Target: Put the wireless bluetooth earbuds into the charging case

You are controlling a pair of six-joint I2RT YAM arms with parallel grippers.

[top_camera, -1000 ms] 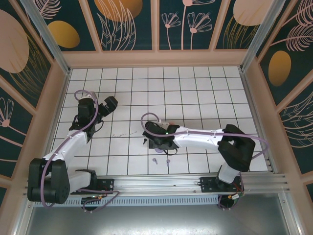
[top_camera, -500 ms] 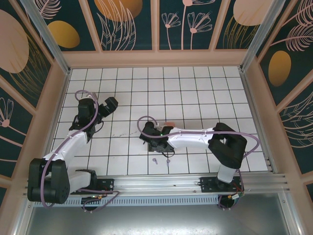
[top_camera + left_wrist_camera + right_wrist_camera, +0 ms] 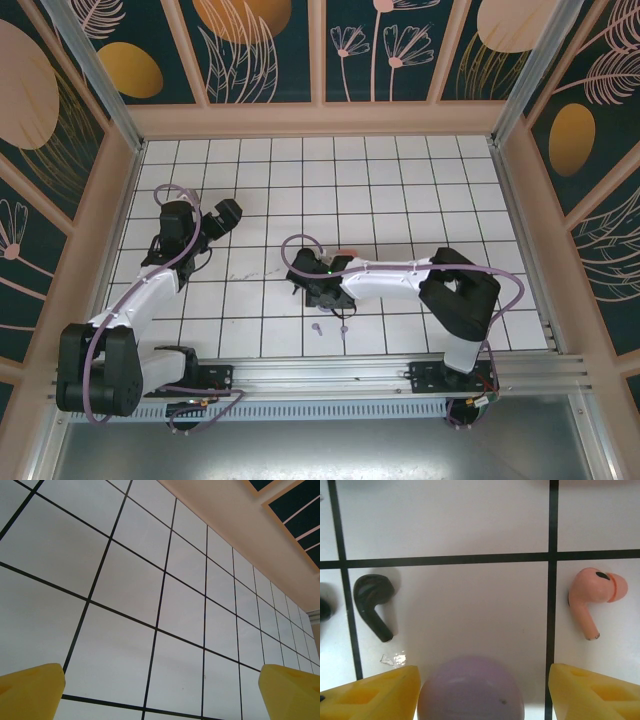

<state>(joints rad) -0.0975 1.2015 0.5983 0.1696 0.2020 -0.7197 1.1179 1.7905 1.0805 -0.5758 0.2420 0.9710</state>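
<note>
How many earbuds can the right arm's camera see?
2 clearly: a black earbud on the left, a pink earbud on the right. The lilac blob at the bottom and a dark bit at the left edge may be more.

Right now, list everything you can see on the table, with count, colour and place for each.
black earbud: one, black, lying ahead and left of the right tool in its wrist view
salmon-pink earbud: one, salmon-pink, in the next tile to the right
lilac earbuds: two, lilac, on tiles between the right tool and the arm bases in the top view
rounded lilac object: one, lilac, between the right tool's fingers; too close to identify
clear scrap: one, transparent, just below the black earbud
tiled table: one, white with black grid lines
left tool: one, yellow fingers, open over bare tiles
right tool: one, yellow fingers, open, one on either side of the lilac object
</note>
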